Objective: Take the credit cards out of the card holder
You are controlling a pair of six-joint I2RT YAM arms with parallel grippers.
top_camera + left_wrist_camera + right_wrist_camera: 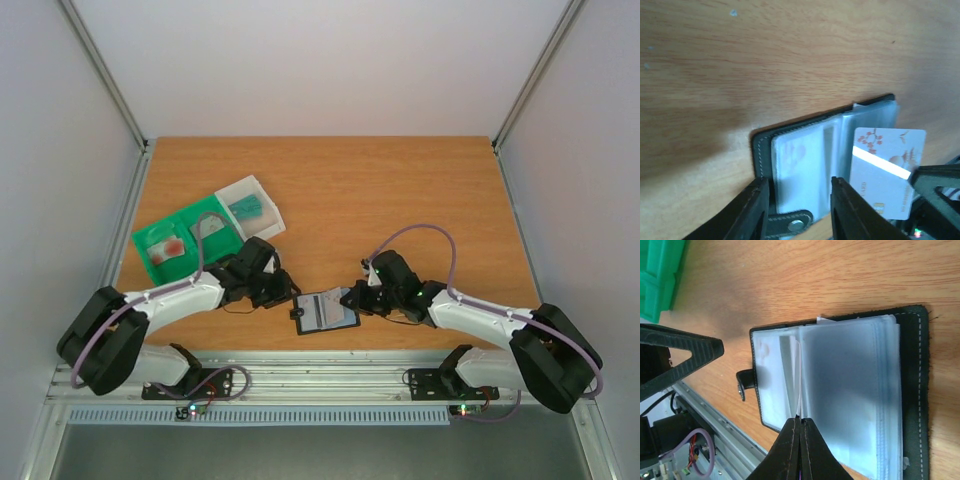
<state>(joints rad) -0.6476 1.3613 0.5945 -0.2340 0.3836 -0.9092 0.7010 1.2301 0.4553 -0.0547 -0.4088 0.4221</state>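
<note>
Fingers of the right gripper (800, 421) are clamping a pale flower-printed plastic card (887, 170) to draw it from the black folding card holder (325, 312), which the left gripper (799, 194), fingers apart, is straddling, seemingly to steady it.

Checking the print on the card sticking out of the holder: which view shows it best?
Left wrist: the white card faces the camera, floral print and pale stripe visible. Right wrist sees only its edge; top external, a tiny pale patch.
</note>
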